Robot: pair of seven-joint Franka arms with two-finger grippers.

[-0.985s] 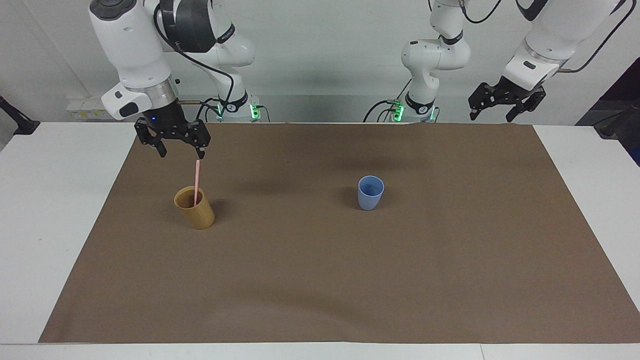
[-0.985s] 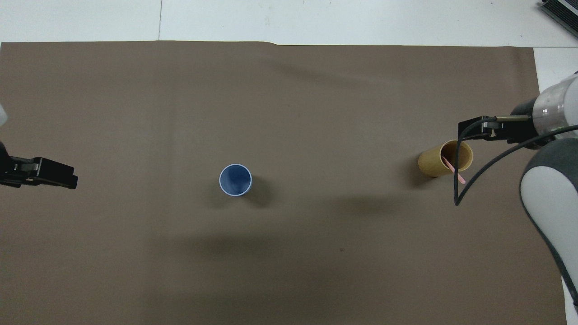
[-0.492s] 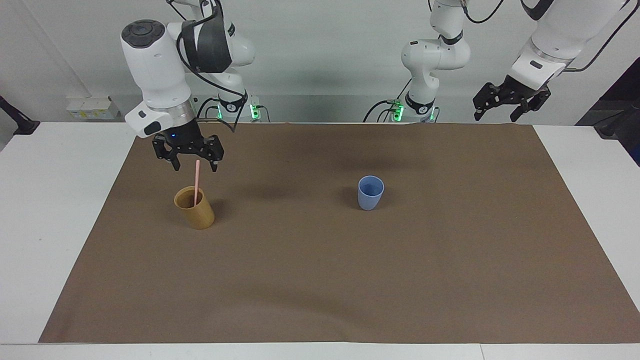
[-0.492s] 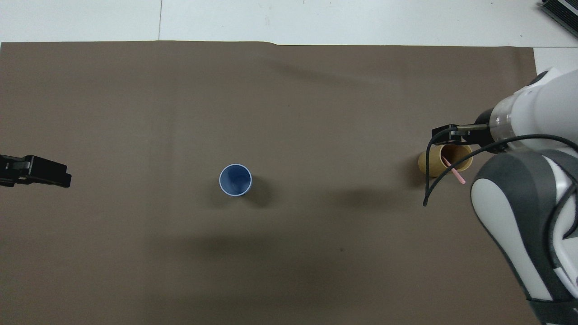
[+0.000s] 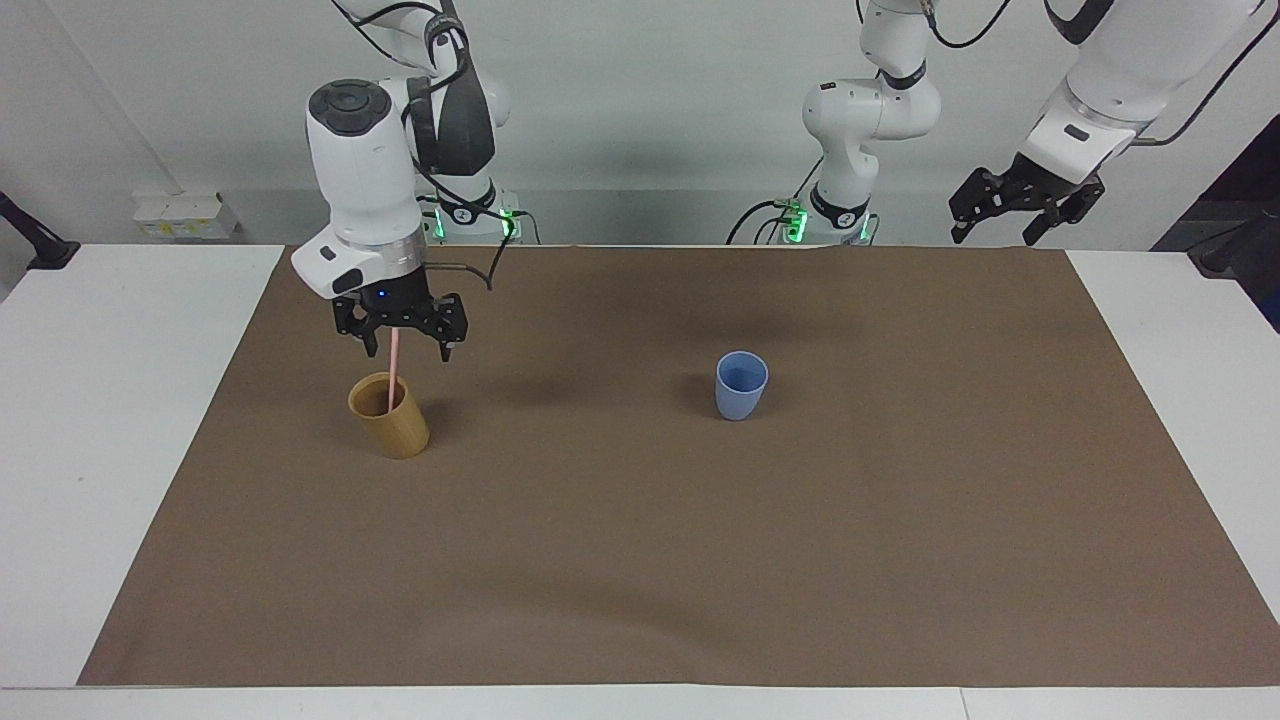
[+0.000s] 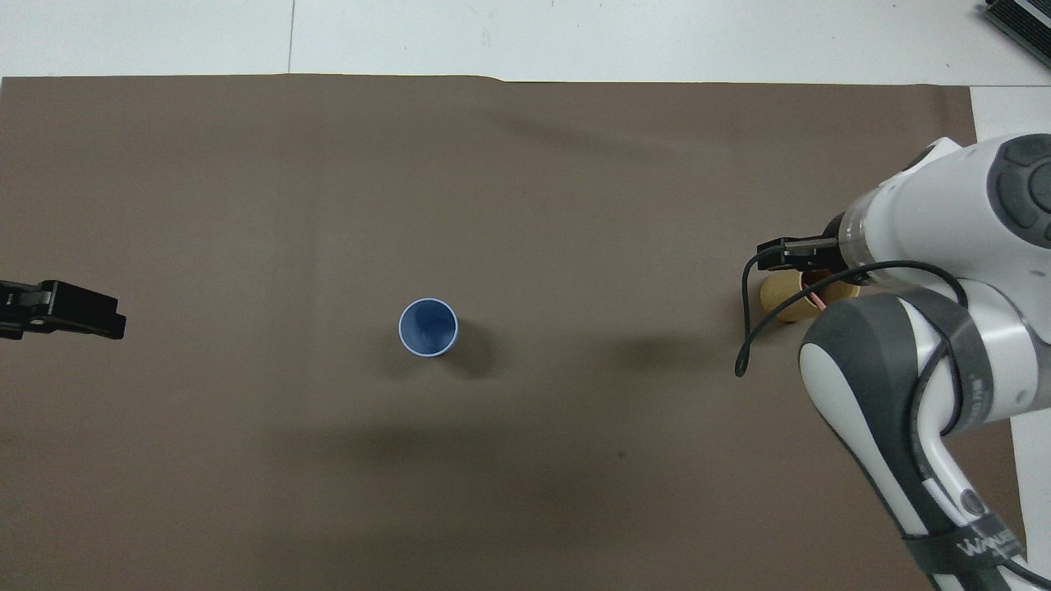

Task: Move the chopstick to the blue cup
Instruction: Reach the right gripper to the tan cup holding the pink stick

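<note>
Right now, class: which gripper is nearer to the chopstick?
Right. The right gripper is open near the chopstick's top, above the tan cup. The left gripper waits over the table's other end.

The chopstick (image 5: 395,362) is pale pink and stands in a tan, wood-toned cup (image 5: 392,418); the blue cup (image 5: 741,386) is plain light blue. A plain brown mat (image 5: 640,540) covers the white tabletop (image 5: 110,400). Both black hands, right (image 5: 405,345) and left (image 5: 1022,215), sit on white arms.

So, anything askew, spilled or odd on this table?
Nothing stands out. Tan cup and blue cup stand upright; the chopstick leans in the tan cup, under the open right pincer.
</note>
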